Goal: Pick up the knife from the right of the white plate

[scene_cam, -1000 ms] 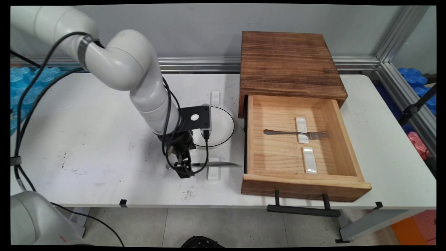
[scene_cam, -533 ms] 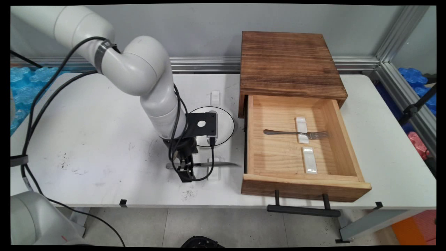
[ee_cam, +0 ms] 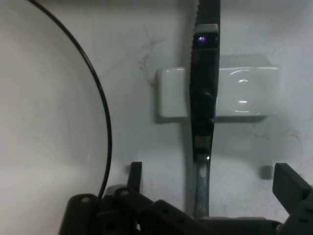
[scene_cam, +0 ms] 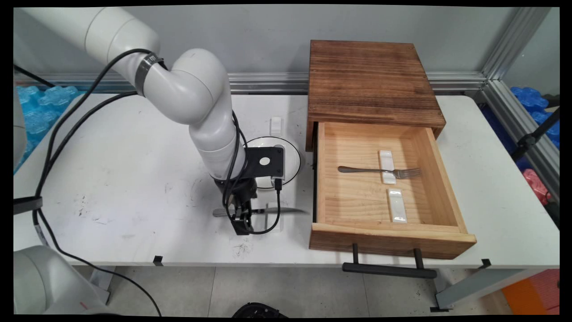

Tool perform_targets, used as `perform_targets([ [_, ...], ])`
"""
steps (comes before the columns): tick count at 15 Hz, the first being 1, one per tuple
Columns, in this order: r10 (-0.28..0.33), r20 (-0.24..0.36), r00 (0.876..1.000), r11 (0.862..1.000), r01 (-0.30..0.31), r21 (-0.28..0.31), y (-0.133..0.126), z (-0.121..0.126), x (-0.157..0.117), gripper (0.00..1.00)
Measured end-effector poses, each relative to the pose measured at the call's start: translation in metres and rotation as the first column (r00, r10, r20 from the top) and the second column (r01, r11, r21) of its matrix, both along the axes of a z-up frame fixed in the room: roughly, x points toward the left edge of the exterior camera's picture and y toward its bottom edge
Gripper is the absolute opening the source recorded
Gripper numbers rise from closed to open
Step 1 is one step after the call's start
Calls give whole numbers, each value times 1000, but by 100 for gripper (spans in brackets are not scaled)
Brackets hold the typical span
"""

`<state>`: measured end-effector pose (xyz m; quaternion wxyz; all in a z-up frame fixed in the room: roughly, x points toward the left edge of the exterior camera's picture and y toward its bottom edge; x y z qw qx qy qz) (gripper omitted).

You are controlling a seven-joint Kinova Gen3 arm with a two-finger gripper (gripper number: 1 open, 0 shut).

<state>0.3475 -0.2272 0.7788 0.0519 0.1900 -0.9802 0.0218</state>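
A metal knife point(scene_cam: 288, 209) lies on the white table, its blade across a small white ceramic rest point(scene_cam: 273, 223). My gripper point(scene_cam: 241, 220) hangs low over the knife's handle end, just left of that rest. In the hand view the knife point(ee_cam: 202, 112) runs up the middle, crossing the rest point(ee_cam: 244, 93). The gripper point(ee_cam: 212, 175) is open, with one finger point(ee_cam: 135, 171) on each side of the handle and apart from it. A white plate with a black rim point(scene_cam: 293, 157) lies just behind the gripper, and its edge point(ee_cam: 100, 98) curves along the left of the hand view.
To the right stands a wooden box point(scene_cam: 371, 80) with its drawer point(scene_cam: 389, 239) pulled open. Inside lie a fork point(scene_cam: 357, 169) across one white rest point(scene_cam: 387, 156) and a second bare rest point(scene_cam: 397, 205). Another white rest point(scene_cam: 276, 125) sits behind the plate.
The arm has shifted a little to the right along the knife, bringing the gripper nearer the rest. The knife, plate and drawer have not moved.
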Motion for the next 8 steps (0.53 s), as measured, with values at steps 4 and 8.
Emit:
perform_targets([
  [4, -4, 1, 1000, 1000, 4, 4, -1, 0, -2, 0],
  [8, -7, 3, 1000, 1000, 7, 6, 0, 2, -1, 0],
])
